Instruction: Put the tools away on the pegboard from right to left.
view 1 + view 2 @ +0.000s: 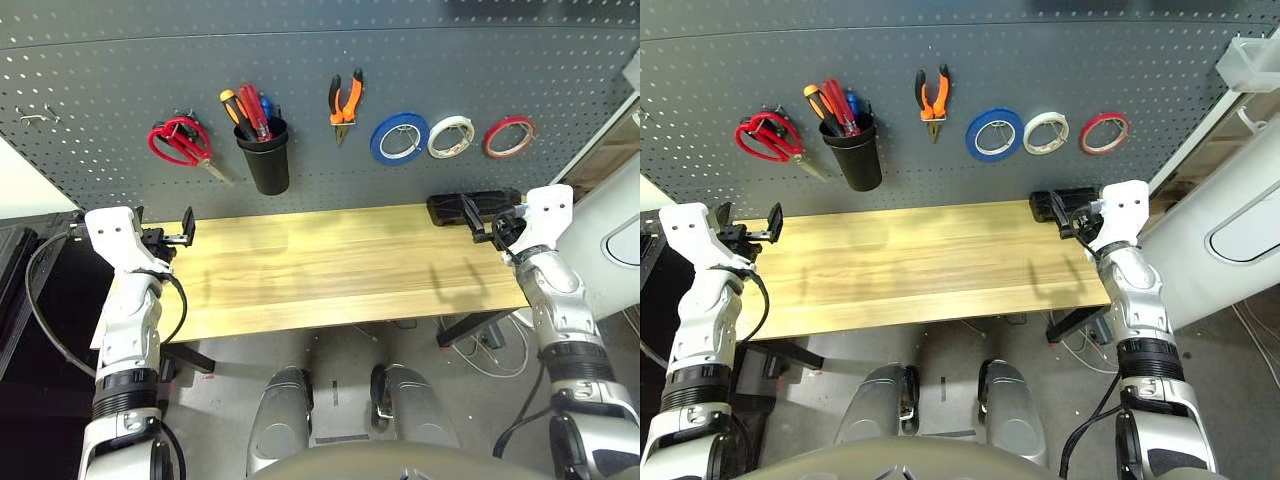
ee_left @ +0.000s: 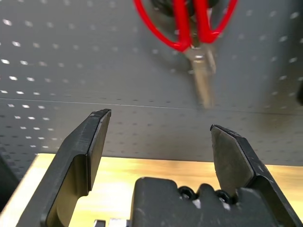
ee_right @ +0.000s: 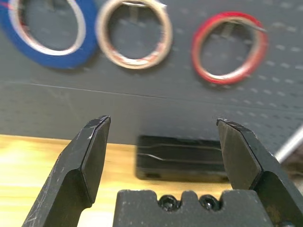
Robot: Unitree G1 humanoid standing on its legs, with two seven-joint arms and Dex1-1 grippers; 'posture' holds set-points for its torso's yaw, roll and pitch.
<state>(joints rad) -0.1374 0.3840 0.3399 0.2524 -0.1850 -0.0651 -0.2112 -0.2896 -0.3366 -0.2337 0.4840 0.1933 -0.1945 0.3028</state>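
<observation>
All tools hang on the dark grey pegboard [image 1: 320, 60]. The thin red tape ring [image 1: 509, 137] is on a hook at the right. The orange-and-black pliers [image 1: 345, 105] hang near the middle. The red-handled screwdriver [image 1: 255, 110] stands in the black cup [image 1: 265, 158]. The red-handled scissors [image 1: 180, 142] hang at the left. My left gripper [image 1: 172, 235] is open and empty over the table's left end, below the scissors [image 2: 194, 38]. My right gripper [image 1: 482, 222] is open and empty at the table's right end, below the red ring [image 3: 228, 49].
A blue tape roll [image 1: 400, 137] and a white tape roll [image 1: 451, 137] hang between the pliers and the red ring. A black box [image 1: 462, 207] lies at the back right of the wooden table [image 1: 330, 260], just ahead of my right gripper.
</observation>
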